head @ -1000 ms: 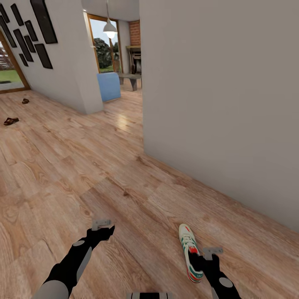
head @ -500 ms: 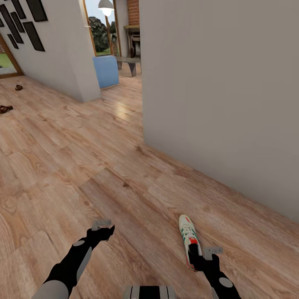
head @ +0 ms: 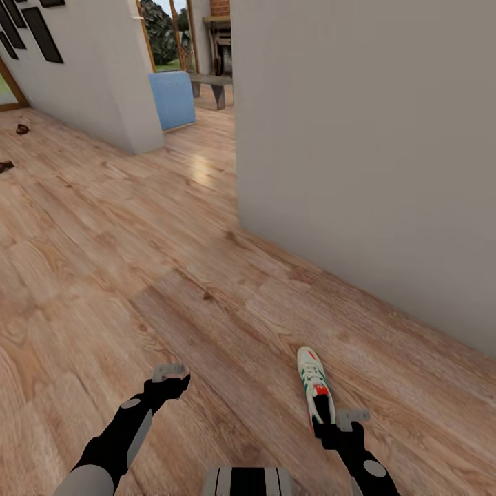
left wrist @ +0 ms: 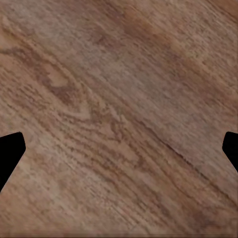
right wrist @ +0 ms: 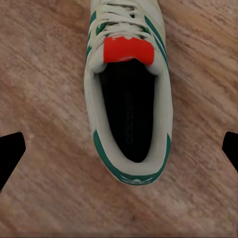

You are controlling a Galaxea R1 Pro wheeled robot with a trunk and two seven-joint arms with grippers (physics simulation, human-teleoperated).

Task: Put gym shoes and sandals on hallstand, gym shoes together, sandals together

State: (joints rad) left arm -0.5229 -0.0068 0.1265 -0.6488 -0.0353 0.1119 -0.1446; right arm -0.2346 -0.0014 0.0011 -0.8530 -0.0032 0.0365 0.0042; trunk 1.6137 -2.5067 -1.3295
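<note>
Right gripper (right wrist: 119,148) spread over gym shoe (right wrist: 128,94); contact unclear

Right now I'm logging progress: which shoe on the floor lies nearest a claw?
The cream-white gym shoe with green stripes, directly under the open right claw. The two brown sandals lie far off by the doorway.

Head high; wrists close, facing floor (left wrist: 119,99).
</note>
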